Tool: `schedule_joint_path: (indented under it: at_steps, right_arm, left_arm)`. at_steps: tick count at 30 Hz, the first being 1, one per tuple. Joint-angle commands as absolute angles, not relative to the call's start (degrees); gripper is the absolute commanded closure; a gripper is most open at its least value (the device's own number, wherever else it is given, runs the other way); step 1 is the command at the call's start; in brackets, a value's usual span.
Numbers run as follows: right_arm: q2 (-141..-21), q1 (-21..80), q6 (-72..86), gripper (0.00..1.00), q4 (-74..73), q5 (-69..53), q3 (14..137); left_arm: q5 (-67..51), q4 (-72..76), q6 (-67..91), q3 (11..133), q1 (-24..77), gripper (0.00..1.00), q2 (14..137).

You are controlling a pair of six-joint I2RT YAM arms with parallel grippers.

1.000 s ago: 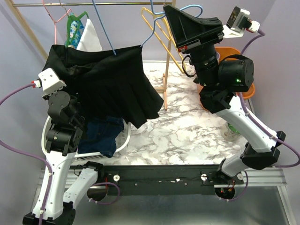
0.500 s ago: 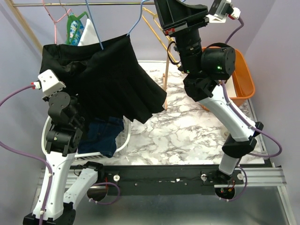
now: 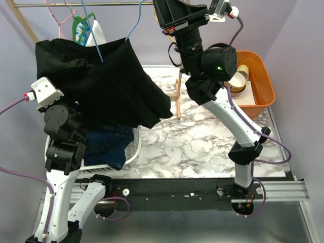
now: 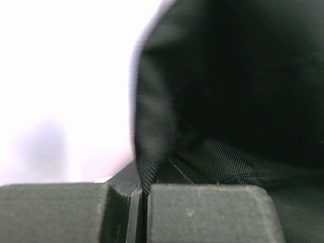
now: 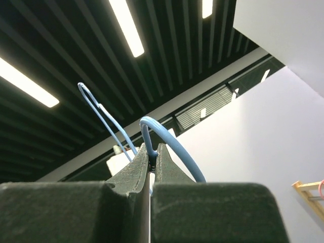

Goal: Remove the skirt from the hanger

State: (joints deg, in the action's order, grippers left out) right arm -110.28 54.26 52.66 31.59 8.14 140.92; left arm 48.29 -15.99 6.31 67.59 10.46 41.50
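The black skirt (image 3: pixel 104 86) hangs spread wide over the left side, draped on the light-blue hanger (image 3: pixel 94 44). My right gripper (image 3: pixel 178 14), high at the back, is shut on the hanger's hook (image 5: pixel 174 144); in the right wrist view the fingertips (image 5: pixel 152 153) pinch the blue wire. In the left wrist view my left gripper (image 4: pixel 143 198) is shut on a fold of the skirt (image 4: pixel 152 142). From the top view the left fingers are hidden under the cloth, beside the left wrist camera (image 3: pixel 46 93).
A green hanger with a floral garment (image 3: pixel 81 29) and a pink hanger (image 3: pixel 57 15) hang from the rail (image 3: pixel 61 5). A navy garment (image 3: pixel 109 147) lies in a white basket (image 3: pixel 134 150). An orange bin (image 3: pixel 259 83) stands right, and a wooden rack post (image 3: pixel 178 93) stands mid-table.
My right gripper has carried the hanger leftward and further back. The skirt has swung left with it, and my left arm has shifted slightly left, still gripping the cloth.
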Motion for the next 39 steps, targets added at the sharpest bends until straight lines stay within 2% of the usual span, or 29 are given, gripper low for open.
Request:
schedule_joint_path:
  at_steps: [1,5,9,14,16,18,19,25,32,35,39]
  right_arm:
    - [-110.04,53.96,58.96,0.99,38.05,9.66,141.5]
    - [-109.78,53.88,61.34,0.99,39.11,10.46,138.79]
    - [-110.3,53.88,64.32,0.99,39.2,10.55,137.28]
    - [-114.96,53.88,66.72,0.99,37.97,8.89,145.53]
    - [-113.39,53.96,63.91,0.99,37.01,7.74,144.24]
    - [-108.38,53.96,62.67,0.99,37.61,7.12,137.4]
    - [-106.72,53.88,60.06,0.99,39.01,6.68,135.55]
    - [-93.37,53.96,48.98,0.99,41.75,2.29,119.46]
    - [-82.72,53.96,39.74,0.99,41.66,3.34,107.41]
    - [-79.91,53.88,37.18,0.99,40.96,3.08,104.95]
    - [-77.35,53.88,34.72,0.99,40.78,2.99,101.43]
  left_arm:
    - [32.85,-11.7,12.91,65.4,10.02,1.0,37.89]
    - [21.83,-8.09,15.73,63.37,10.02,1.0,36.21]
    - [23.64,-11.24,15.3,67.14,10.02,1.0,36.38]
    - [21.97,-11.16,15.2,66.1,10.02,1.0,35.6]
    - [27.31,-13.86,14.16,67.83,10.02,1.0,36.56]
    - [35.12,-16.95,9.18,71.26,10.02,1.0,39.97]
    - [41.68,-17.31,6.79,74.32,10.02,1.0,41.12]
    - [54.3,-6.7,-14.19,81.37,10.02,1.0,47.01]
    - [64.59,12.81,-39.33,78.31,10.02,1.0,50.18]
    - [65.31,13.37,-40.87,79.45,10.02,1.0,51.15]
    - [58.29,-8.57,-19.85,85.42,10.02,1.0,52.21]
